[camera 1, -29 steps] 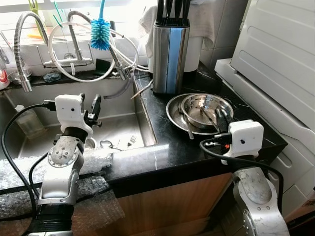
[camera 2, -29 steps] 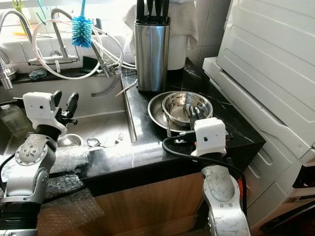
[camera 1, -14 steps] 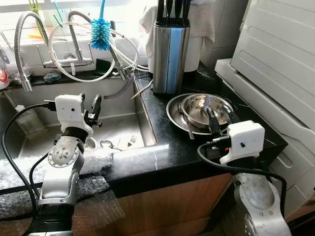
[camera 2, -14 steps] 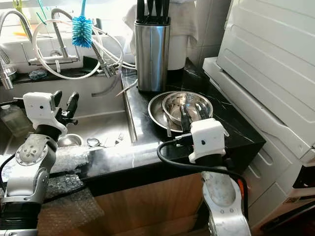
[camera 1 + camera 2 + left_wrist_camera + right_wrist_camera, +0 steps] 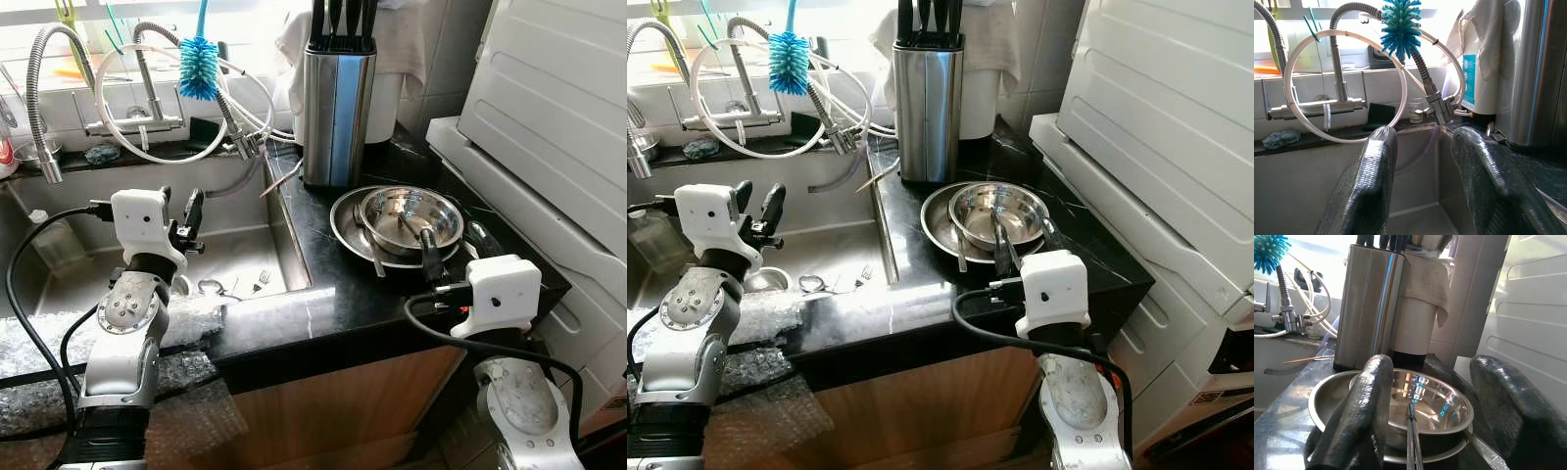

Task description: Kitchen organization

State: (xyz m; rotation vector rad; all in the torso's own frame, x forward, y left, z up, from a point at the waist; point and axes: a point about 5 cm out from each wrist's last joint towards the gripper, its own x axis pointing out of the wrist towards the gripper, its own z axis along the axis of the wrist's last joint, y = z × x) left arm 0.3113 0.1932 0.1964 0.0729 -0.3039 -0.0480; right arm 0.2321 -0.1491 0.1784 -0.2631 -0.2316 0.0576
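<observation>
A steel bowl [image 5: 409,211] sits in a wider steel plate [image 5: 343,225] on the black counter [image 5: 323,294], with thin metal utensils [image 5: 1411,431] lying in the bowl. My right gripper [image 5: 454,245] stands open at the bowl's near edge, one finger on either side of the rim and the utensils' handles between them; the right wrist view looks over the bowl [image 5: 1440,401] from low down. Over the sink [image 5: 235,255], my left gripper [image 5: 177,204] is open and holds nothing. It faces the faucet [image 5: 1339,73].
A steel knife block [image 5: 338,108] stands behind the plate. A blue bottle brush [image 5: 199,64] and hoses hang at the faucets. Loose cutlery [image 5: 263,281] lies in the sink, bubble wrap [image 5: 186,323] covers its front edge. A white appliance [image 5: 549,127] closes off the right.
My right gripper has spread its fingers wider and drawn back a little to the right, toward the counter's near edge. The left arm has not moved.
</observation>
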